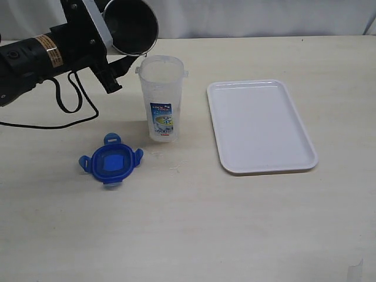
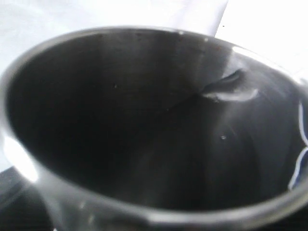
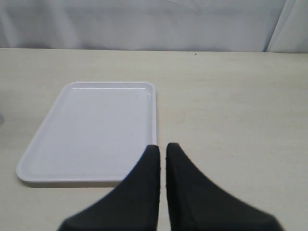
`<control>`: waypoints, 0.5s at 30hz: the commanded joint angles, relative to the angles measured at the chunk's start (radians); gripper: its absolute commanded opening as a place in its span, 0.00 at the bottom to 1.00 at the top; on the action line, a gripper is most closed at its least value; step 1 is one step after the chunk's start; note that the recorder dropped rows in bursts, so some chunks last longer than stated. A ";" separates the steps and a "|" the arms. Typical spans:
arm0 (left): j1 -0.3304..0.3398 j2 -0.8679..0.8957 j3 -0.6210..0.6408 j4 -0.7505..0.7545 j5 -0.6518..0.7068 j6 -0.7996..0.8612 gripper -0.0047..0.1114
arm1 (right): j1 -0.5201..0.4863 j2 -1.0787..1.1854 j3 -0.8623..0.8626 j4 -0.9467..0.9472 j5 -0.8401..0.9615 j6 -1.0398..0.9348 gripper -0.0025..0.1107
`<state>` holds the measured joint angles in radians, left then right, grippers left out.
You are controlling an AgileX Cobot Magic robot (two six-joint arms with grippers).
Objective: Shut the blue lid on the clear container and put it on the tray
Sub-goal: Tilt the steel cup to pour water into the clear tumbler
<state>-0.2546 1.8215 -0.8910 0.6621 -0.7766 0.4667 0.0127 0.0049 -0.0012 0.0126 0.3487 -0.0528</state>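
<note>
The small round blue plastic lid (image 1: pixel 111 162) lies flat on the pale bench (image 1: pixel 235 235), closest to its front edge and left of centre, its four snap flaps splayed outward and nothing touching it. Behind it and a little to the right, clearly apart, the tall clear plastic container (image 1: pixel 163 100) stands upright and uncovered about midway across the bench, its blue-white label facing forward. The flat white rectangular tray (image 1: pixel 261 126) rests nearby on the container's right, not touching it, and nothing lies on it. Near the bench's far left corner the left gripper (image 1: pixel 111 50) holds a grey steel cup (image 1: pixel 132 26) in the air, its fingers spread wide around the cup's body. The cup is tipped so that its mouth faces forward and its lower rim sits just over the container's open top; whether the two touch cannot be told. The left wrist view is filled by the cup's dark inside (image 2: pixel 154 125). The right gripper (image 3: pixel 162 159) hovers above the bench beside the tray (image 3: pixel 91 130), its black fingers pressed together on nothing.
</note>
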 commanded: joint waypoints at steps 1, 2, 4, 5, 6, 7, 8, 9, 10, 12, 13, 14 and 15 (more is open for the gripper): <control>-0.003 -0.012 -0.020 -0.030 -0.067 0.043 0.04 | 0.002 -0.005 0.001 0.003 -0.002 -0.007 0.06; -0.003 -0.012 -0.020 -0.030 -0.067 0.049 0.04 | 0.002 -0.005 0.001 0.003 -0.002 -0.007 0.06; -0.003 -0.012 -0.020 -0.030 -0.067 0.063 0.04 | 0.002 -0.005 0.001 0.003 -0.002 -0.007 0.06; -0.003 -0.012 -0.020 -0.030 -0.067 0.063 0.04 | 0.002 -0.005 0.001 0.003 -0.002 -0.007 0.06; -0.003 -0.012 -0.020 -0.030 -0.069 0.063 0.04 | 0.002 -0.005 0.001 0.003 -0.002 -0.007 0.06; -0.003 -0.012 -0.020 -0.030 -0.069 0.063 0.04 | 0.002 -0.005 0.001 0.003 -0.002 -0.007 0.06; -0.003 -0.012 -0.020 -0.030 -0.069 0.071 0.04 | 0.002 -0.005 0.001 0.003 -0.002 -0.007 0.06; -0.003 -0.012 -0.020 -0.030 -0.069 0.086 0.04 | 0.002 -0.005 0.001 0.003 -0.002 -0.007 0.06; -0.003 -0.012 -0.020 -0.030 -0.069 0.090 0.04 | 0.002 -0.005 0.001 0.003 -0.002 -0.007 0.06; -0.003 -0.012 -0.020 -0.030 -0.069 0.090 0.04 | 0.002 -0.005 0.001 0.003 -0.002 -0.007 0.06; -0.003 -0.012 -0.020 -0.030 -0.069 0.090 0.04 | 0.002 -0.005 0.001 0.003 -0.002 -0.007 0.06; -0.003 -0.012 -0.020 -0.030 -0.069 0.098 0.04 | 0.002 -0.005 0.001 0.003 -0.002 -0.007 0.06; -0.003 -0.012 -0.020 -0.030 -0.069 0.107 0.04 | 0.002 -0.005 0.001 0.003 -0.002 -0.007 0.06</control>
<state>-0.2546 1.8215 -0.8910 0.6586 -0.7766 0.5536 0.0127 0.0049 -0.0012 0.0126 0.3487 -0.0528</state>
